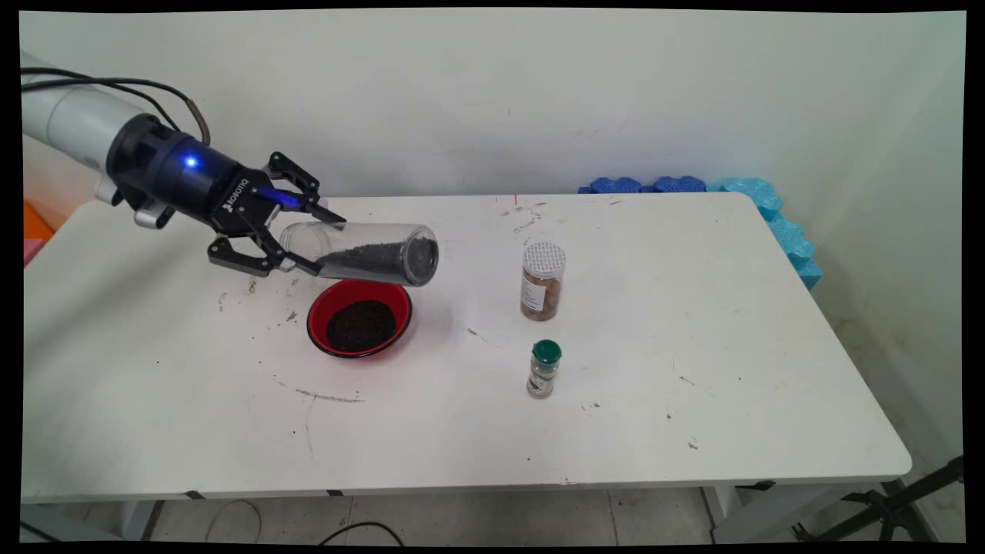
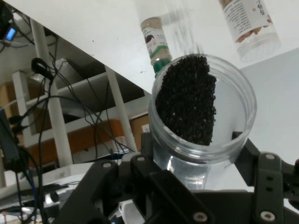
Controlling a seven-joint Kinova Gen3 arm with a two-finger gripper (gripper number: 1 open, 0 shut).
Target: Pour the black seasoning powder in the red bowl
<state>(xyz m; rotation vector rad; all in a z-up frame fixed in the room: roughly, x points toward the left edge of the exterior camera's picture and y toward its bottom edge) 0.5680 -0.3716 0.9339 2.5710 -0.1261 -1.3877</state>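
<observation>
1. Fingers of the gripper are clamped on the clear jar near one end, one above and one below, so it's a firm pinch and not an open hand. In the hand view the jar sits between the two black fingers with the dark grains heaped against one side of it.

2. Biggest risk, judging by how it hangs: the jar lies nearly flat, its far end out past the right edge of the red bowl. Any more tilt or a jerk and the grains could overshoot the bowl and scatter on the surface.

3. Second worry: the grip is way off-centre, near one end only, with the weight of the grains out at the far end. The jar could pivot or slip in the pinch.

4. Bowl already holds a dark pile, so overfilling doesn't look close, but a sudden dump might bounce grains out.

5. Pose: the arm reaches in left of the bowl, wrist almost horizontal and sloping slightly down, fingers pointing toward the brown spice jar to the right of the bowl. A green-capped shaker stands nearer the camera than that one, well apart from the bowl.
</observation>
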